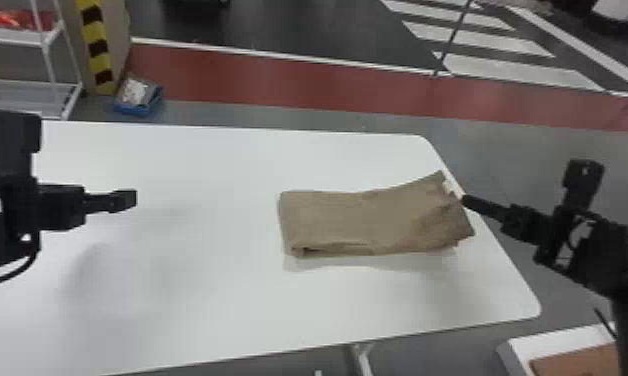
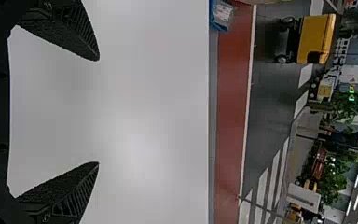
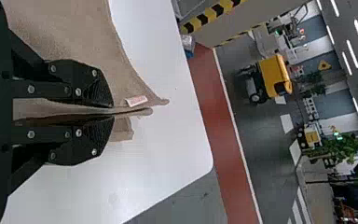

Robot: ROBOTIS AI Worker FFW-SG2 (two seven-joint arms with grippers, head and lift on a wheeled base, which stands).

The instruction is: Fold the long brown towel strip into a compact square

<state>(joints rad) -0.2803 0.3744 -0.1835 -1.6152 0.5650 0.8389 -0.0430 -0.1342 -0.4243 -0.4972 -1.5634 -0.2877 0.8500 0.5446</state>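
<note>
Left gripper: jaws apart, above the white worktop, well left of the brown towel strip. Towel's on the worktop's right half, long axis roughly left-right. Right gripper is the nearer one: jaws clamped on towel's right end, rest of it extends left. Next fold probably swings that end left. Room beyond, left to right: shelf rack, striped post, blue bin, red floor band.

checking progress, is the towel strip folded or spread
Partly folded: layered edges show on the towel strip, yet it forms an oblong, not a compact square.
</note>
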